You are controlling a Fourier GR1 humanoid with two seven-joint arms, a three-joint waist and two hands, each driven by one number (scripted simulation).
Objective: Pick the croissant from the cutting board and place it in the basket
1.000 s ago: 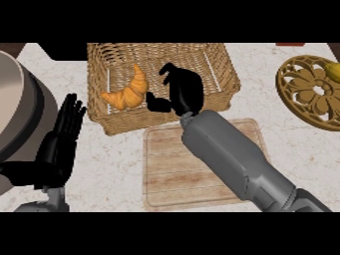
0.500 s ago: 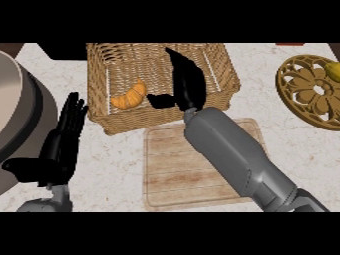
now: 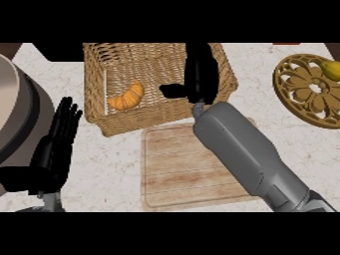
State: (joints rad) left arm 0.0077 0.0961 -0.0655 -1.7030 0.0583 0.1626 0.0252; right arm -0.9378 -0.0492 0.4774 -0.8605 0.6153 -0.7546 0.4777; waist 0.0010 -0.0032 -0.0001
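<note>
1. Shifted since a second ago: croissant (image 3: 127,96) no longer leaning beside the right hand (image 3: 199,74) but lying free on the basket (image 3: 102,57) floor, left-centre of the weave, well apart from the fingers.
2. Right hand now flat and straightened, fingers pointing toward the top of the frame over the basket's right half, thumb sticking out to the left; nothing held.
3. Grey right forearm slanting up from the lower right, crossing the cutting board (image 3: 191,169) on the way.
4. Cutting board in lower centre, just below the basket, bare of any croissant.
5. Left hand (image 3: 55,144) resting at the lower left beside the big grey pot (image 3: 7,114), fingers straight and upward, holding nothing.
6. Ornate round trivet (image 3: 312,92) at the upper right, with a yellow-green fruit (image 3: 336,69) on its upper edge; both untouched by either hand.
7. Judged from this: release done, croissant delivered, task essentially complete; only withdrawal of the right arm from over the basket likely left, without nudging the wicker wall.
</note>
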